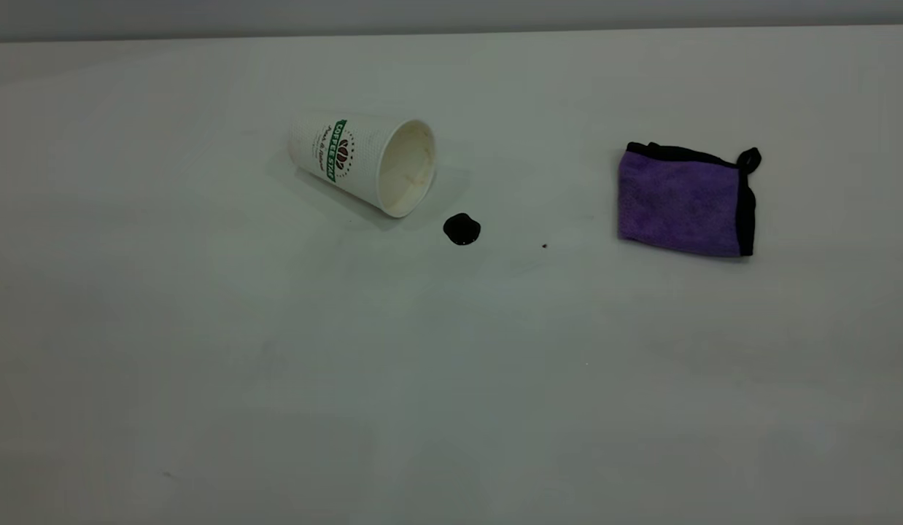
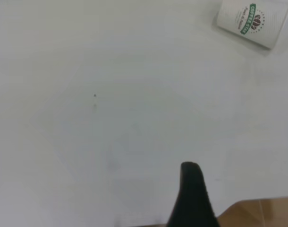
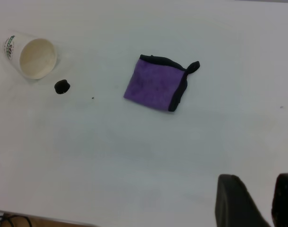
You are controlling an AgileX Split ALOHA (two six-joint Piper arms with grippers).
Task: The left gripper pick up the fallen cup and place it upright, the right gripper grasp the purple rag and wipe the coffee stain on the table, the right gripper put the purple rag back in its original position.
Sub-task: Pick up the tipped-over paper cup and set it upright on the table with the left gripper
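Observation:
The white ribbed cup (image 1: 364,162) with a green band lies on its side on the table (image 1: 276,364), its cream mouth facing front right. It also shows in the left wrist view as the cup (image 2: 252,21), far from my left gripper (image 2: 193,198), and in the right wrist view as the cup (image 3: 30,56). The glossy black coffee stain (image 1: 462,229) sits just off the cup's rim, as does the stain (image 3: 62,86). The folded purple rag (image 1: 683,200) lies flat to the right. My right gripper (image 3: 258,189) is open and empty, well short of the rag (image 3: 156,86). Neither gripper shows in the exterior view.
A tiny dark speck (image 1: 544,246) lies between stain and rag. The table's near edge, with brown floor (image 2: 262,213) beyond it, shows beside my left gripper. A grey wall (image 1: 451,14) runs along the table's far edge.

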